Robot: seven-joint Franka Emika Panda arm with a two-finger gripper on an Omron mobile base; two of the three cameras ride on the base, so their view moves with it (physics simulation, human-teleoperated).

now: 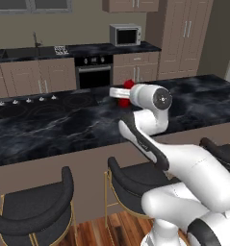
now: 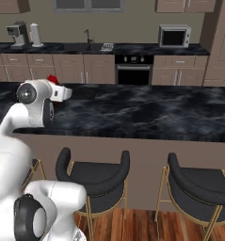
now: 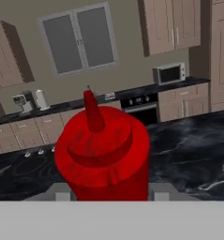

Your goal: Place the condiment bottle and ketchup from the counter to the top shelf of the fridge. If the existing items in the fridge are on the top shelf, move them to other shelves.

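The ketchup (image 3: 104,150), a bright red squeeze bottle with a pointed nozzle, stands close up in the hand view, and my gripper (image 3: 108,190) is shut on its body. In the left base view my gripper (image 1: 120,92) hangs above the black marble counter (image 1: 49,125), with bits of the red ketchup (image 1: 129,84) showing behind the white hand. The right base view has my gripper (image 2: 62,92) at the left over the counter (image 2: 151,115), the ketchup (image 2: 52,79) peeking out above it. The condiment bottle, the fridge and its shelves are out of view.
Black bar stools (image 1: 34,206) (image 2: 95,179) stand along the counter's near side. A cooktop (image 1: 25,108) is set into the counter's left part. Along the back wall are an oven (image 2: 133,70), a microwave (image 2: 174,36), a sink (image 2: 78,46) and a coffee machine (image 2: 16,34).
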